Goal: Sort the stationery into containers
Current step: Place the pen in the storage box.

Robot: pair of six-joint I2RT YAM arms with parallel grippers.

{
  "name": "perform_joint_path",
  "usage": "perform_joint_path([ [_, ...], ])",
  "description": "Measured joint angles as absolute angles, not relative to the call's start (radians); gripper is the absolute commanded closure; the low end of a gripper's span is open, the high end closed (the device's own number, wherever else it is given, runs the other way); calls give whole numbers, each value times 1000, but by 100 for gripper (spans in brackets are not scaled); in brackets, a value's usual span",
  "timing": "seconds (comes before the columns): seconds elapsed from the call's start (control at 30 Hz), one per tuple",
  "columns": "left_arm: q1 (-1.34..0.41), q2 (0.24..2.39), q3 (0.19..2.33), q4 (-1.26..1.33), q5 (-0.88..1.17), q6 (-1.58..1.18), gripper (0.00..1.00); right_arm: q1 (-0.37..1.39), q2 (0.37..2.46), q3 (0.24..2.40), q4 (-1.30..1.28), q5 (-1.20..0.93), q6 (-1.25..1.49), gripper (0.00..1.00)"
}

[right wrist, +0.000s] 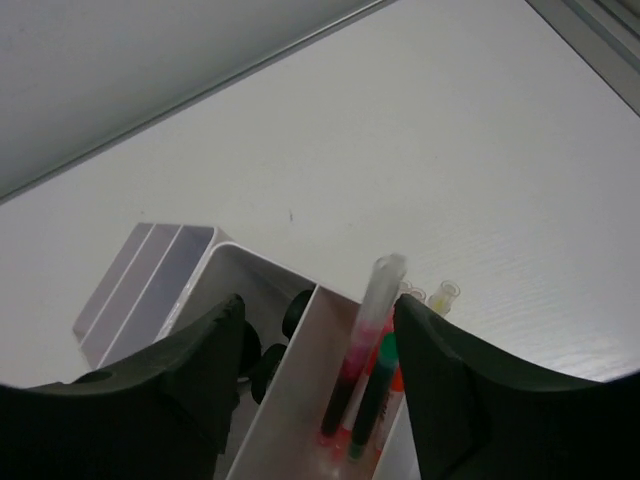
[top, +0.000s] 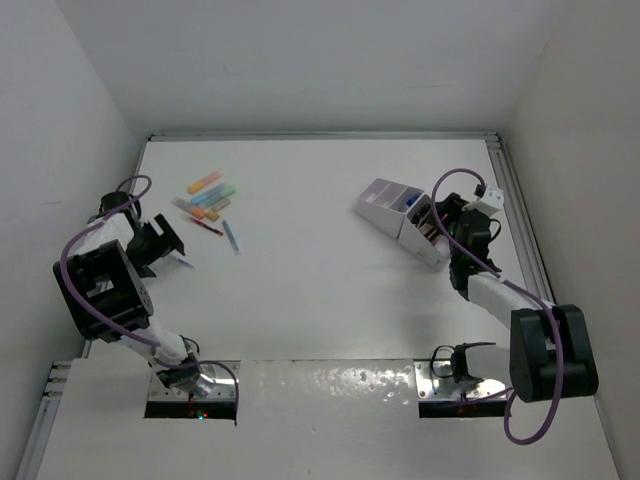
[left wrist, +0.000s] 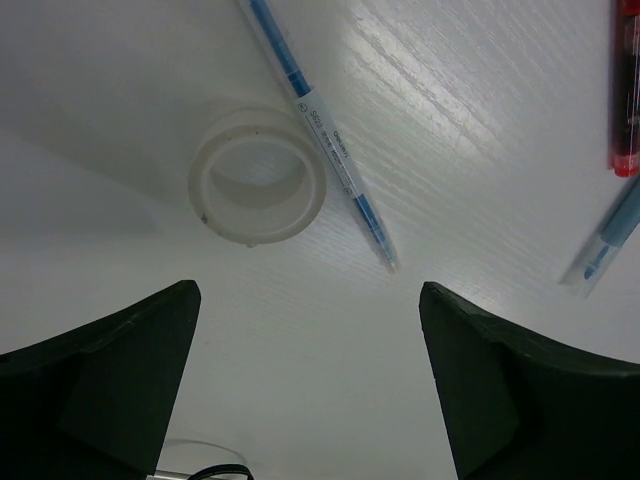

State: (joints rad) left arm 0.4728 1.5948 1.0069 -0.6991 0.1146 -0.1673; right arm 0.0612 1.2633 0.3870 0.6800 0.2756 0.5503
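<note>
Stationery [top: 212, 207] is partly sorted: nearest, the left gripper [left wrist: 308, 292] hangs spread and empty above a blue pen [left wrist: 325, 140] on the table [top: 320, 300], highlighters [top: 206, 183] lie loose beyond it, and farthest, the right gripper [right wrist: 318, 300], also spread, hovers over pens [right wrist: 365, 340] already standing in the organiser [top: 383, 203].

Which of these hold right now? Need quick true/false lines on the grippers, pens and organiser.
1. The left gripper is open with nothing between its fingers. True.
2. The right gripper hangs over the loose markers. False: it is above the organiser, and the markers lie far off on the left arm's side.
3. A white ring lies next to a blue pen. True.
4. The organiser is empty. False: pens sit in one compartment.
</note>
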Motion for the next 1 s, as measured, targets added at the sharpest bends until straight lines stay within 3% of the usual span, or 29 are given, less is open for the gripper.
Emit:
perform_joint_path([
  [0.27,471,1658,1007,-673,107,-190,17,87,1156,498,482,264,462,34],
  [0.63,447,1740,1021,-648,73,-223,40,162,905,498,394,323,395,35],
  [0.83,430,1768,1048,-648,56,-230,62,166,845,492,365,341,382,35],
  [1.0,426,1773,1050,-644,54,-236,90,167,816,484,347,346,381,35],
])
